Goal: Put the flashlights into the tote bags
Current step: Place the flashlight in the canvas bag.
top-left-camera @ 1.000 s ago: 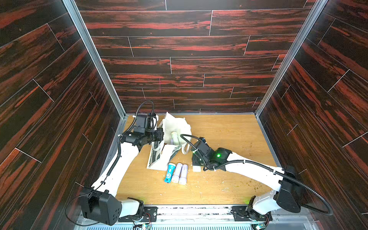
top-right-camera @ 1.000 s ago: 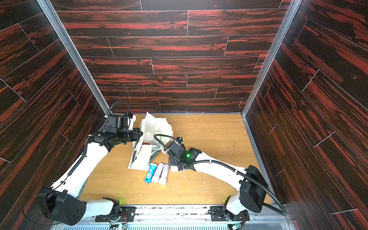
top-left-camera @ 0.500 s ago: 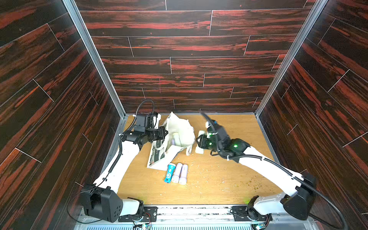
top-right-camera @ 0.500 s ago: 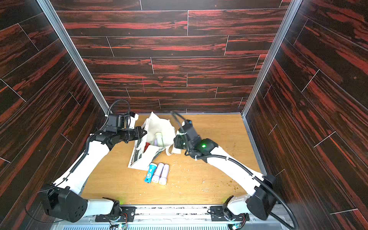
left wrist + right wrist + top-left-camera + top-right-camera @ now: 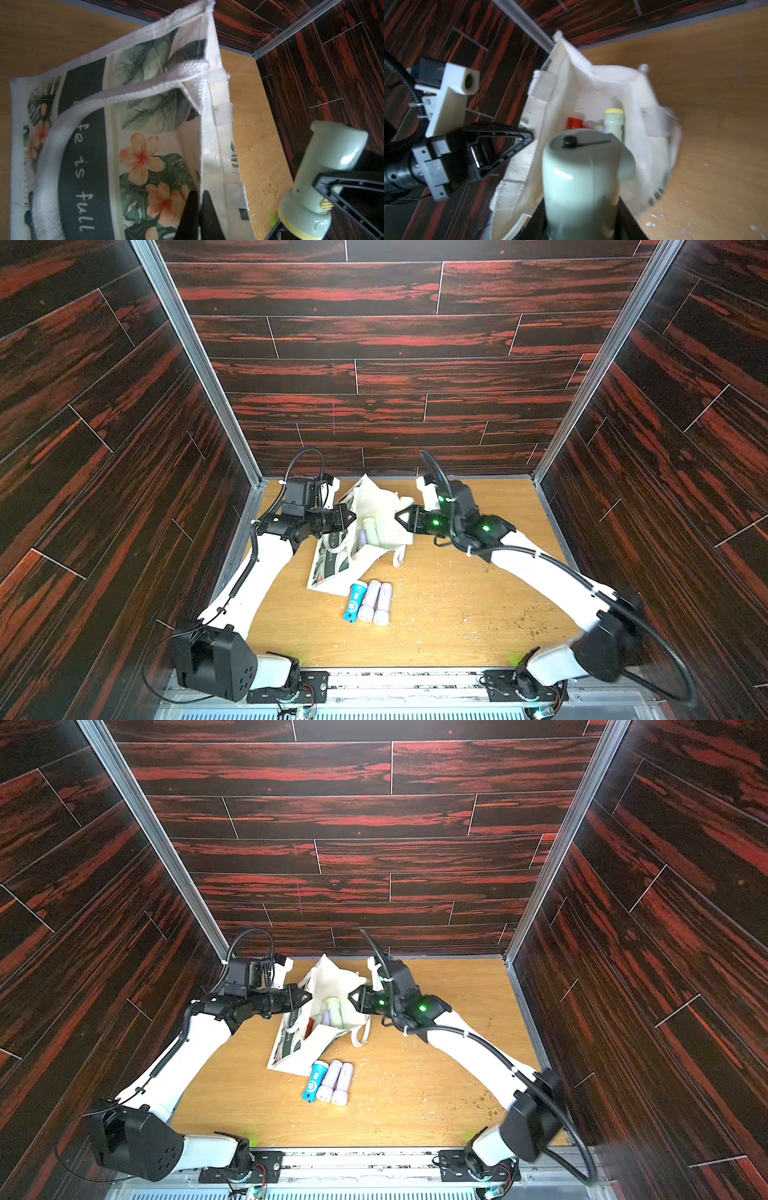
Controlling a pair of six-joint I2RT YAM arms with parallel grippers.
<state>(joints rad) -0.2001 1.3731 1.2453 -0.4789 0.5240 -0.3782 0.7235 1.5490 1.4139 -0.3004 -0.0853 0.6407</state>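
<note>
At the 3 o'clock side of the tote bag [image 5: 332, 975], right fingers [image 5: 356, 999] are clenched on a pale green flashlight [image 5: 581, 176]. The grip is clear in both wrist views and visible at the bag mouth in the top left view.

Key relation: the bag mouth lies at 9 o'clock from those fingers, just beside them and a bit lower. The drop path should therefore run toward 9 o'clock and down. The held flashlight's long axis runs roughly across the fingers, flat tail end toward 12 o'clock and yellow-rimmed head at the other end. Exact tilt is hard to tell.

Left fingers [image 5: 192, 214] sit at the bag's 9 o'clock side, clamped on the rim of the printed wall, holding the mouth up and open. The two arms face each other across the opening, and the right arm is the carrier.

Inside the bag are a red flashlight [image 5: 574, 122] and a yellow-capped flashlight [image 5: 613, 116], both low down.

Not yet bagged are a blue flashlight [image 5: 312, 1081] and two lilac flashlights [image 5: 344, 1081]. They lie side by side, touching, on the counter [image 5: 436, 1073] at 6 o'clock of the bag, with axes about 12-to-6.

Judgement: release looks right once the flashlight is over the opening. The near rim sits close to the right fingers and could snag.
</note>
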